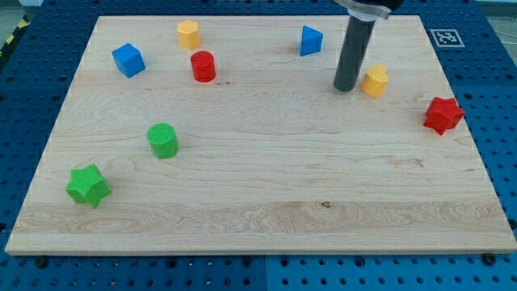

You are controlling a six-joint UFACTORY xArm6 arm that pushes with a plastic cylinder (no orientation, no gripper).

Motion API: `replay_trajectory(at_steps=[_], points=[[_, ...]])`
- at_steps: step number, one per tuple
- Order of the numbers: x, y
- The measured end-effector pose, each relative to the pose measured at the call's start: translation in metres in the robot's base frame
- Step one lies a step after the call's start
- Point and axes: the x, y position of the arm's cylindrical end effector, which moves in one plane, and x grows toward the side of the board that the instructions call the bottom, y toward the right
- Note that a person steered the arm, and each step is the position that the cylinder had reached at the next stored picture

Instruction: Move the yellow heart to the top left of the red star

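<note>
Eight blocks: that is your count on the wooden board [266, 194], which lies on a blue pegboard table [24, 97].
Tip: you have my tip [346, 87] down on the board in the upper right part of the view, just to the left of the yellow heart.
Tool state: you are working with a bare dark rod, so it has nothing to open or close, and it has hold of nothing.
Yellow heart [375, 81]: you will find it just right of my tip; whether the two touch, you cannot tell from this view.
Red star [443, 114]: it sits near the board's right edge, to the right of the yellow heart and a little lower, with bare wood between them.
Blue wedge [311, 40]: look near the view's top, up and to the left of my tip, clear of the rod; its exact shape is hard to make out.
Yellow block [189, 34]: it stands near the top edge, left of centre; its shape is not clear to you here.
Red cylinder [203, 66]: just below and right of that yellow block, apart from it.
Blue cube [128, 60]: at the upper left, well left of the red cylinder.
Green cylinder [162, 140]: on the left half, around mid-height.
Green star [88, 185]: lower left, down and left of the green cylinder.
Marker [443, 36]: a black-and-white tag on the table at your upper right, just off the board's corner.
</note>
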Motion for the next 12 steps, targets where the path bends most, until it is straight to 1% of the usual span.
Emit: replay_trajectory(at_steps=[2, 3, 4, 5, 6, 8, 9, 10, 12], points=[[-0.003, 0.047], [-0.004, 0.055], [-0.026, 0.042], [-0.041, 0.042], [-0.041, 0.064], [-0.041, 0.072], [-0.040, 0.088], [-0.022, 0.094], [-0.017, 0.081]])
